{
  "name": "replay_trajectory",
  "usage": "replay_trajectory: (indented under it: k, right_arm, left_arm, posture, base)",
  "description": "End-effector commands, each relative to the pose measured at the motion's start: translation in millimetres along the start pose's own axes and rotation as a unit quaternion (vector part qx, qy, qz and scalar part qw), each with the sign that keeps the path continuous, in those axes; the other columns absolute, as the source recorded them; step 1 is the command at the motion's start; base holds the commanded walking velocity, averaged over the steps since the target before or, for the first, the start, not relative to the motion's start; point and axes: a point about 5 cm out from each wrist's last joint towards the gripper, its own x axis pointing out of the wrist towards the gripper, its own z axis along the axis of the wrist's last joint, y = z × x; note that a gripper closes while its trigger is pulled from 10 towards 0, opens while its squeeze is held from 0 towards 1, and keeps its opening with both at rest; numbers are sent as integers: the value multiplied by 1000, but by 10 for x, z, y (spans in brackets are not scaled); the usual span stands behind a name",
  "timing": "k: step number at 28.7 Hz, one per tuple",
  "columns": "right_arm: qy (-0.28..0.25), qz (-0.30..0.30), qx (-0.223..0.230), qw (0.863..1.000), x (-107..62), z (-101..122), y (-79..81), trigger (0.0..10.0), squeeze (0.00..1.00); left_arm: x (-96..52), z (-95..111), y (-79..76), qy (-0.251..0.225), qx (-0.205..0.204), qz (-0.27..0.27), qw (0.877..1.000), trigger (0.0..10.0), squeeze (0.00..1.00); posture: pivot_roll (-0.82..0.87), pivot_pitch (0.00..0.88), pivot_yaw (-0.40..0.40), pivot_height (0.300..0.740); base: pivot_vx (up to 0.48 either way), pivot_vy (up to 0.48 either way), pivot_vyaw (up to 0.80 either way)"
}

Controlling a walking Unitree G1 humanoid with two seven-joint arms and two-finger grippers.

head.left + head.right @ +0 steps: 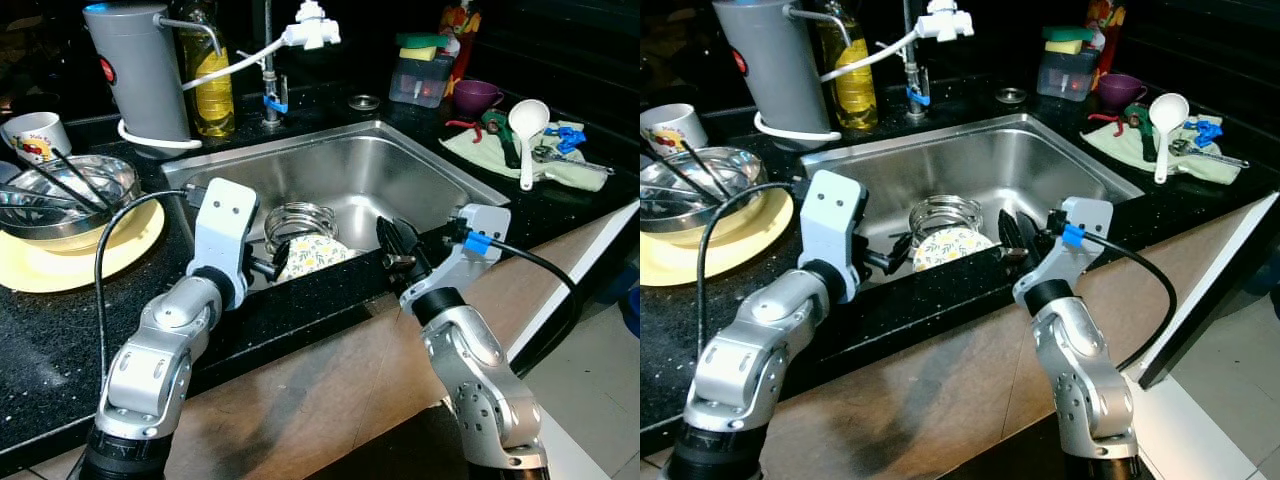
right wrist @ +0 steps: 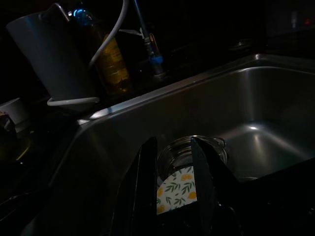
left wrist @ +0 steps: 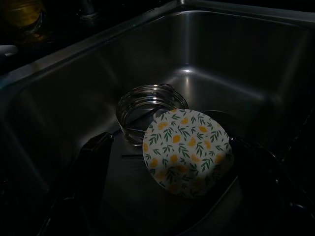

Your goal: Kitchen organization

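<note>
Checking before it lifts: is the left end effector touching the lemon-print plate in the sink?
Apart. The left wrist view shows the left end effector with its fingers spread either side of the lemon-print plate, dark gaps between.

White lemon-and-leaf patterned plate point(image 3: 186, 150) in silver sink point(image 1: 400, 160); yellow plate point(image 1: 60, 262), purple cup point(image 1: 476, 97).

We see the sink's point(image 1: 400, 165) near wall hiding the lower edge of the patterned plate point(image 1: 312, 254), the glass jar point(image 1: 298, 222) partly covered behind that plate, and the mug point(image 1: 33, 135) cut off at the frame's edge.
</note>
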Motion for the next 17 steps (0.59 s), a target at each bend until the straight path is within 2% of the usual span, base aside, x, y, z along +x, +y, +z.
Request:
replay_trajectory:
  k: [1, 12, 17]
  right_arm:
    - [0, 0, 2, 1000, -32, 11, 10, 10000, 0]
    - [5, 1, 2, 1000, -48, 1, 9, 10000, 0]
    - [7, 0, 3, 1000, -51, 4, 4, 10000, 0]
  left_arm:
    - [-24, -11, -26, 5, 3, -4, 1000, 10000, 0]
    - [-36, -17, -37, 7, 2, -8, 1000, 10000, 0]
    - [-41, -21, -44, 8, 2, -10, 1000, 10000, 0]
  posture:
    - [-95, 114, -23, 740]
    - [-98, 118, -26, 740]
    - [-99, 121, -28, 740]
  base:
    - [0, 0, 0]
    - [0, 0, 0]
    - [-271, 0, 0]
